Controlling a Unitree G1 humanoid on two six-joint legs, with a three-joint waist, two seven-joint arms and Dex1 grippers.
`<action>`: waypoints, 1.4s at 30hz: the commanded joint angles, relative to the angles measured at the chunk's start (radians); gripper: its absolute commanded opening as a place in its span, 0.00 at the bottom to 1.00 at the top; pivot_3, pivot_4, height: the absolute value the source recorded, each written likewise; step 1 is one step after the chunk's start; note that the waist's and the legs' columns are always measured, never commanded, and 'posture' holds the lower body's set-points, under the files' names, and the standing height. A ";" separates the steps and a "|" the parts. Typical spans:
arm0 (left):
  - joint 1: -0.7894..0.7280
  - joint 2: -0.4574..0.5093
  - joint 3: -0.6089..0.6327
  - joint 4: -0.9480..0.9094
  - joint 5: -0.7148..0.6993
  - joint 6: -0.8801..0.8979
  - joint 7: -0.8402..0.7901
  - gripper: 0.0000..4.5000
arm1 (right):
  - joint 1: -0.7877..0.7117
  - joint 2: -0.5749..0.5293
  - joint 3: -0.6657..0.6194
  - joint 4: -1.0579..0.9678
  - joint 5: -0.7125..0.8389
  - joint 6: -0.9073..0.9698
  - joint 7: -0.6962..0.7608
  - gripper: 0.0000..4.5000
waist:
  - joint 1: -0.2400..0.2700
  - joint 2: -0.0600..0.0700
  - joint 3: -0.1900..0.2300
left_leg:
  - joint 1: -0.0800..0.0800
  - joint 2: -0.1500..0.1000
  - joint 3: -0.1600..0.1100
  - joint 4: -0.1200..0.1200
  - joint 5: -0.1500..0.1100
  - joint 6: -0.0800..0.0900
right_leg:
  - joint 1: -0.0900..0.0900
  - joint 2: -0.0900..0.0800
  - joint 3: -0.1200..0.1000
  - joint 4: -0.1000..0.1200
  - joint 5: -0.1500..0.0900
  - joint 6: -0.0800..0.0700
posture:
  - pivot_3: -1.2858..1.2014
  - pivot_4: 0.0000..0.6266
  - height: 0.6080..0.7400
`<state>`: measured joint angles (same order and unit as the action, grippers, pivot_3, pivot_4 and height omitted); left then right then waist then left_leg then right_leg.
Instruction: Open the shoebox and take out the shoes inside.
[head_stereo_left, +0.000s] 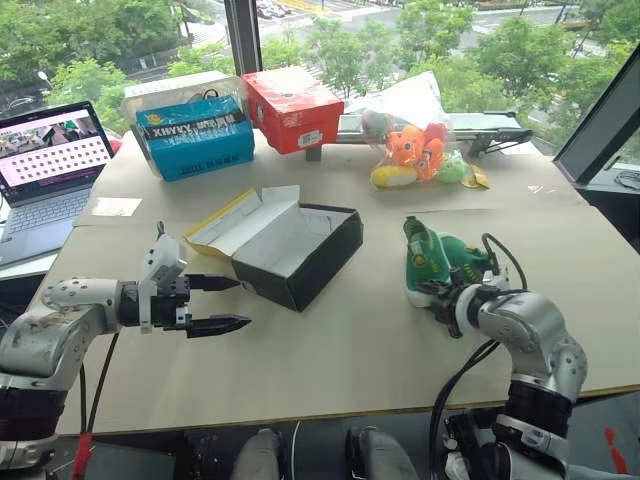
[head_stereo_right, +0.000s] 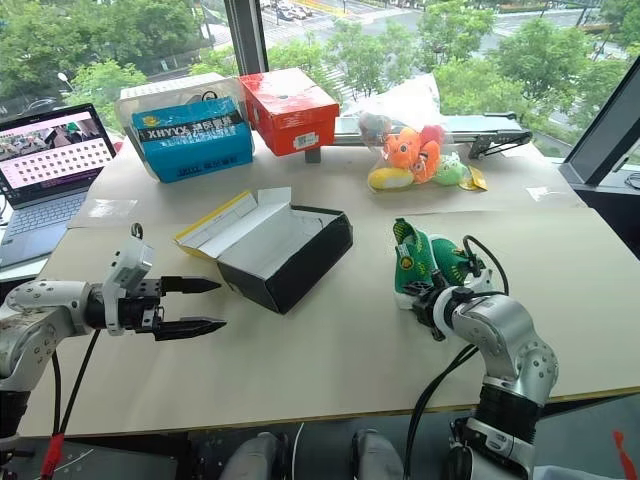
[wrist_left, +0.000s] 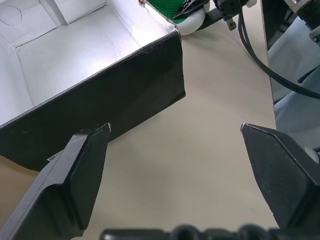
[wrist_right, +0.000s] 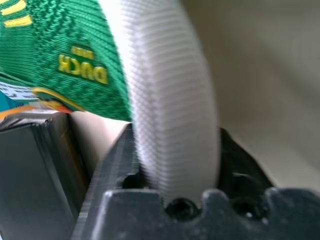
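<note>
Desk by the window, shoebox (head_stereo_left: 290, 245) sat open mid-desk, shoes (head_stereo_left: 432, 262) laid out to its right.
Left claw (head_stereo_left: 228, 303) is spread, empty, beside the box; right claw (head_stereo_left: 441, 296) is wrapped round a shoe's sole.

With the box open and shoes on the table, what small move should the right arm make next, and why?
Probably open fully and back away. The shoes already lie on the table beside the empty open shoebox, while the right gripper has its fingers either side of a shoe's white sole.
</note>
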<state>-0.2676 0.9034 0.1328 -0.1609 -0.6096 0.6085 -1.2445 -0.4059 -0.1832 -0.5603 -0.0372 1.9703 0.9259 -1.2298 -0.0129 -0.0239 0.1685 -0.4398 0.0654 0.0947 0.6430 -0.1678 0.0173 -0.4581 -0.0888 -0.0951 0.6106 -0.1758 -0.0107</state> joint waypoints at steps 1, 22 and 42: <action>-0.015 0.007 0.008 -0.009 -0.001 -0.023 -0.010 1.00 | -0.005 -0.007 -0.005 -0.032 0.002 0.009 0.022 0.73 | 0.000 0.000 0.000 | 0.000 0.000 0.000 0.000 0.000 0.000 | 0.000 0.000 0.000 0.000 0.000 0.000 | 0.52 0.24 0.99; -0.038 -0.005 -0.010 0.015 0.011 -0.028 -0.019 1.00 | 0.195 -0.644 0.171 -0.226 0.002 0.223 0.419 0.97 | 0.012 0.001 0.001 | 0.000 -0.002 0.000 0.000 0.000 0.001 | 0.000 -0.001 0.002 -0.001 -0.001 -0.001 | 0.52 0.24 0.99; 0.185 -0.245 0.289 -0.008 0.024 -0.057 0.482 1.00 | 0.218 -0.647 0.547 -0.714 -0.722 0.044 0.763 0.97 | 0.036 -0.003 0.001 | -0.002 -0.003 -0.001 0.002 -0.006 -0.007 | 0.000 -0.002 0.001 -0.004 -0.001 -0.001 | 0.52 0.24 0.99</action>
<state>-0.0710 0.6729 0.3782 -0.1706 -0.6010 0.5915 -0.8321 -0.2054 -0.8516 -0.0299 -0.7350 1.3865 1.0250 -0.4241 0.0229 -0.0267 0.1691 -0.4421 0.0622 0.0937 0.6467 -0.1736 0.0102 -0.4578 -0.0919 -0.0938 0.6068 -0.1762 -0.0104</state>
